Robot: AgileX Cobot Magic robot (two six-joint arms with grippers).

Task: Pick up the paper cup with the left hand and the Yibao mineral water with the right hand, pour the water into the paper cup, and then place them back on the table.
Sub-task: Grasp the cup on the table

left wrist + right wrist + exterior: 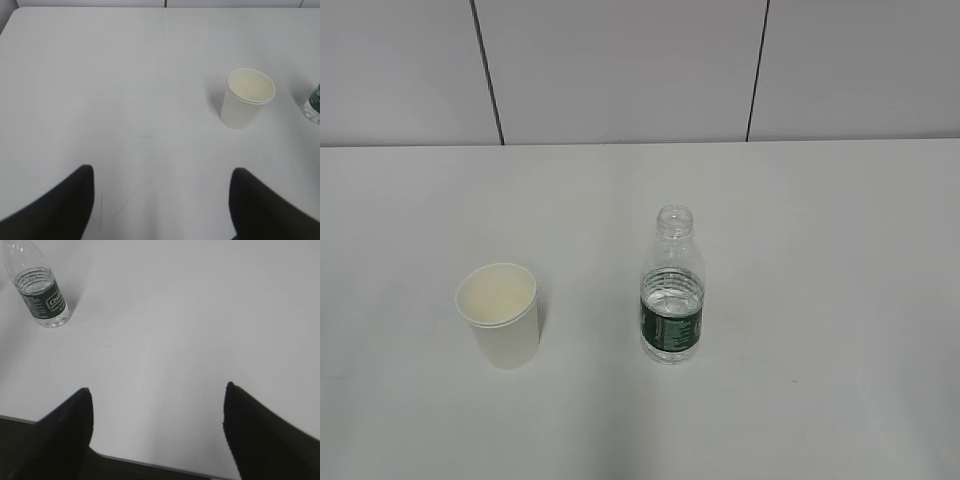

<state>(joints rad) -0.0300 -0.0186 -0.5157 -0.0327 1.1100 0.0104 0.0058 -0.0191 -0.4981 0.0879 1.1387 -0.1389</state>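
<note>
My left pincer and right pincer hang apart, empty. The paper cup stands upright left of the uncapped Yibao bottle, apart, ready for separate grasps.

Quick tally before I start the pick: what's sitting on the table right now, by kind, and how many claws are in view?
Paper cups: 1, the paper cup, upright
Bottles: 1, the Yibao mineral water, upright, uncapped
Claws: 2, the left claw and the right claw, both open, holding nothing
Total: 4, with 2 things on the table
</note>
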